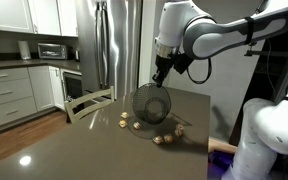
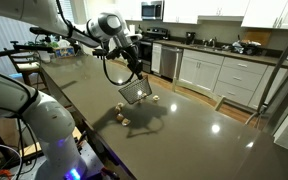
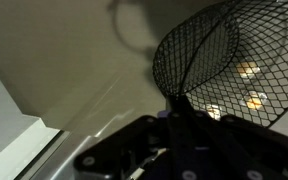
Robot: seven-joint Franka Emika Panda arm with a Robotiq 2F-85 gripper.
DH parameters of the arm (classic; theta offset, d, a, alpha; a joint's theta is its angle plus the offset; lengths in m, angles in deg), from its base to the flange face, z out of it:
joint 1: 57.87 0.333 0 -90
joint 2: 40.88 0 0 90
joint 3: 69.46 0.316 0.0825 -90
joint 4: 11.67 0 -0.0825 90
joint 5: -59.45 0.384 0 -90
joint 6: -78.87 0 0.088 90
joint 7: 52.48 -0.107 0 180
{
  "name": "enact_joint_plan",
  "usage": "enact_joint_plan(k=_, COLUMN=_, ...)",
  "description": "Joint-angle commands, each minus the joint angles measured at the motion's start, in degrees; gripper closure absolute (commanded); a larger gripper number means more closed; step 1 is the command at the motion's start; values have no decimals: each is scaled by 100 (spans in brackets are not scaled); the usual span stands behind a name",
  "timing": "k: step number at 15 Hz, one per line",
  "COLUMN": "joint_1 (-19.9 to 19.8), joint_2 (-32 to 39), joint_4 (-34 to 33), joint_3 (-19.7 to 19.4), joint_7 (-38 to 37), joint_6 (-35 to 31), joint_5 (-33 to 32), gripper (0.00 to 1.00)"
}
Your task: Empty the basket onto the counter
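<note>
Where the wrist view blurs them, fingers point(image 1: 161, 77) clamp the tipped basket point(image 1: 150, 106).

1. Exterior view: near robot base point(image 1: 269, 140), faces across counter point(image 1: 74, 150) toward fridge point(image 1: 114, 40).
2. Exterior view: other side of arm, beside robot base, faces along counter point(image 2: 204, 130) toward white cabinets point(image 2: 224, 75).
3. Wrist view: very close, looks through basket point(image 3: 234, 60) mesh onto counter.
4. All share basket, counter patch.

White arm point(image 1: 222, 35) reaches from the right, wrist bent down; black gripper point(image 1: 162, 72) has jaws clamped on basket point(image 1: 151, 104) rim.
</note>
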Motion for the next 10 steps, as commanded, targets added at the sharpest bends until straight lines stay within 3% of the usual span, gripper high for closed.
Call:
enact_joint_plan(k=1, joint_1=-271, joint_2=22, joint_4=-94, joint_3=3, joint_7=590, joint_6=-163, joint_5=575, gripper=99)
enact_joint_plan(k=5, joint_1=-478, joint_2=12, joint_4=-148, joint_3=-61, joint_7=799, joint_6=-152, joint_5=846, gripper=99)
enact_joint_plan(k=10, joint_1=-600, joint_2=35, joint_4=-205, joint_3=-425, joint_7=1235, joint_6=-247, joint_5=1529, gripper=99)
